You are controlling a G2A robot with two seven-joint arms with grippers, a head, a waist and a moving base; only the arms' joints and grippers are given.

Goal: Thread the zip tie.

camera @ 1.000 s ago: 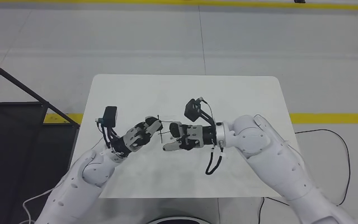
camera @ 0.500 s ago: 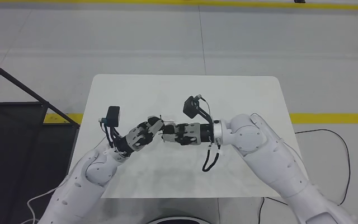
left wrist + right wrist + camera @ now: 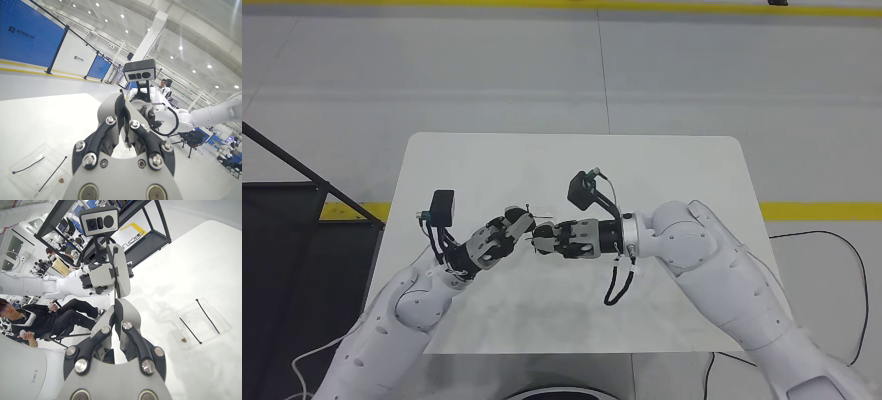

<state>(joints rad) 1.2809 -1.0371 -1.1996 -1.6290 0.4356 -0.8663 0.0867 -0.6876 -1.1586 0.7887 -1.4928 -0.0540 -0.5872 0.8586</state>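
The white tabletop carries the whole workspace. In the top view, the right arm enters from 4 o'clock and the left arm from 7 o'clock. Both reach inward to a point slightly toward 9 o'clock from the tabletop centre. There the left tool and the right tool face each other tip to tip, raised above the surface; we cannot tell whether the two tools touch. In the left wrist view, we see the left tool with its pads pressed together, clamping the zip tie. A short black end of the strap sticks out behind the pads toward the wrist. In the right wrist view, the right tool is likewise closed down narrow on the same zip tie. The strap runs as a thin, taut black line from the right tool's pads straight across into the pads of the left tool just beyond. The zip tie is therefore held in the air between the two tools, gripped by both. A clear tray lies flat on the tabletop, well apart from the tools. It holds a straight spare tie and a curved spare tie, lying side by side and not touching. A small brown fragment lies on the tray just beside the straight spare tie.
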